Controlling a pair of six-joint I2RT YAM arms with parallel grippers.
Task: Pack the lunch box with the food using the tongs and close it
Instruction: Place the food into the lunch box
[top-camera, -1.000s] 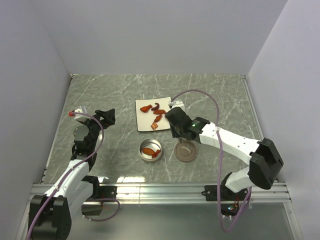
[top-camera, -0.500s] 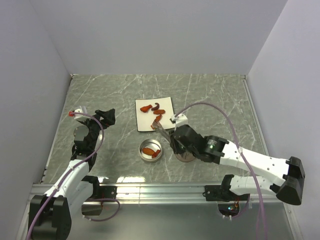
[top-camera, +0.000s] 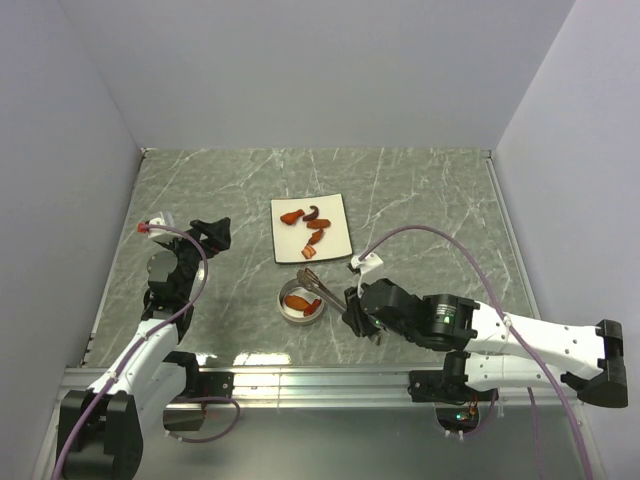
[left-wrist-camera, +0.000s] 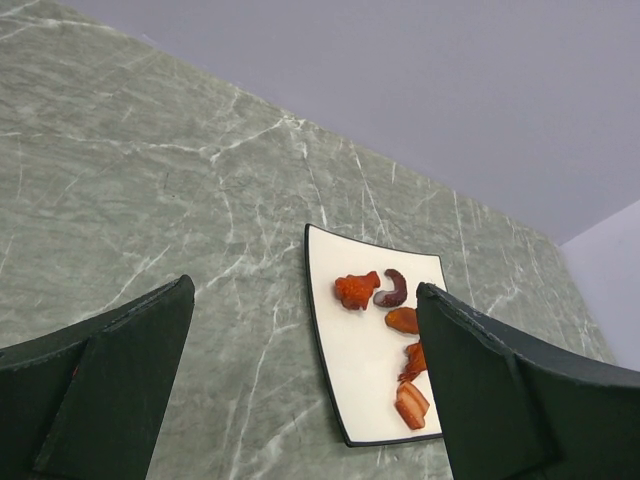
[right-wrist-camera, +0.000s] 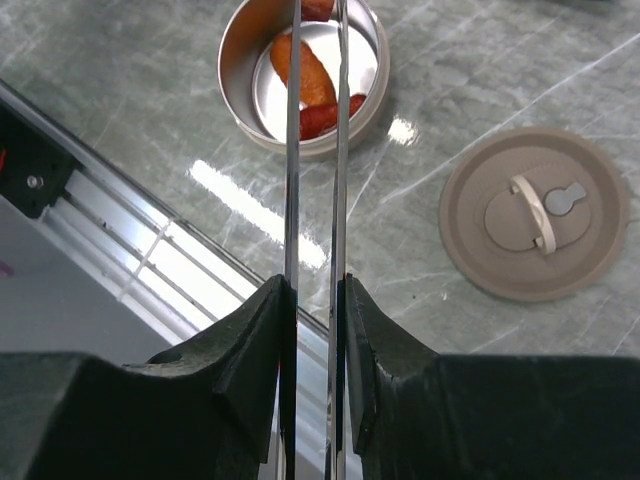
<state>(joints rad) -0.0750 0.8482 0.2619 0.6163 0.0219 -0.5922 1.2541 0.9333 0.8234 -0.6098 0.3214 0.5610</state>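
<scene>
The lunch box (top-camera: 302, 303) is a small round silver tin near the table's front; it also shows in the right wrist view (right-wrist-camera: 236, 70). It holds orange and red food (right-wrist-camera: 310, 72). Its brown lid (right-wrist-camera: 535, 225) lies flat beside it, handle up. Several more food pieces (top-camera: 314, 238) lie on the white plate (top-camera: 335, 240). My right gripper (right-wrist-camera: 316, 290) is shut on the tongs (right-wrist-camera: 293, 150), whose two arms reach over the tin. A red piece (right-wrist-camera: 318, 8) shows between the arms at the frame's top edge; I cannot tell whether it is pinched. My left gripper (left-wrist-camera: 310, 380) stands open, far left.
The metal rail (top-camera: 320, 380) runs along the near edge, just below the right gripper (top-camera: 352, 305). White walls close the table on three sides. The left gripper (top-camera: 205, 235) hangs above bare marble to the left of the plate (left-wrist-camera: 360, 370).
My right arm has drawn back toward the near edge, swinging the tongs from the plate's lower edge to above the tin. The arm now covers the lid from above. The left arm stayed still.
</scene>
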